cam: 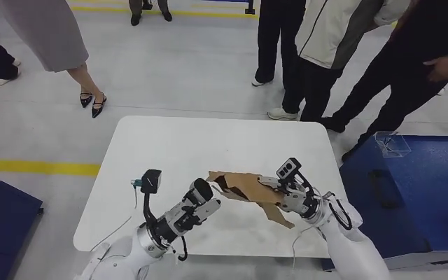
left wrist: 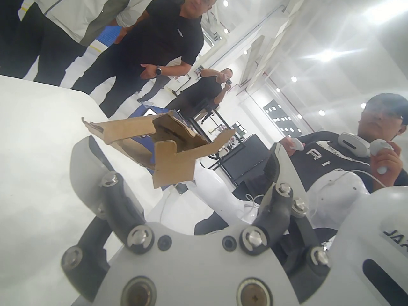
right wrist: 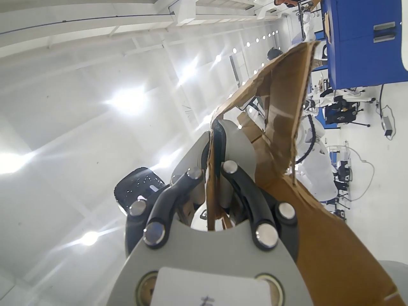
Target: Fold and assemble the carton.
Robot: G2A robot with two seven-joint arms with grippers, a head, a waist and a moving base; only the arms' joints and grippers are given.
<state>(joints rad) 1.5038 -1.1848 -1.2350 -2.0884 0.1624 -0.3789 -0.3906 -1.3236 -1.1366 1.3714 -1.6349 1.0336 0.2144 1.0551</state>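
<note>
White table [cam: 210,140] lay under both arms, with a blue cabinet [cam: 406,189] standing on the floor off its edge, on the right arm's outer side.

The right gripper [cam: 280,190] was clamped on the carton [cam: 245,185]. In its wrist view the two fingers were drawn narrow around a cardboard panel, and the sheet ran down between them into the palm of the right gripper [right wrist: 215,141]. Beyond the fingertips the carton [right wrist: 280,103] opened into a bent, creased flap with torn corrugated edges, and another panel trailed back alongside the gripper's body. Another blue cabinet [right wrist: 360,33] showed far behind that flap.

The left gripper [cam: 210,192] sat at the carton's other end, facing the right gripper across it. Its fingers were spread wide, with nothing between them. In its wrist view the left gripper [left wrist: 180,151] had the carton [left wrist: 173,157] just ahead of its fingertips, half folded and crumpled, with flaps sticking out at several angles. The table [left wrist: 32,122] stretched away beside one finger.

The carton hung between the two grippers, over the near half of the table. One flap drooped below the right gripper; whether it touched the table could not be told.
</note>
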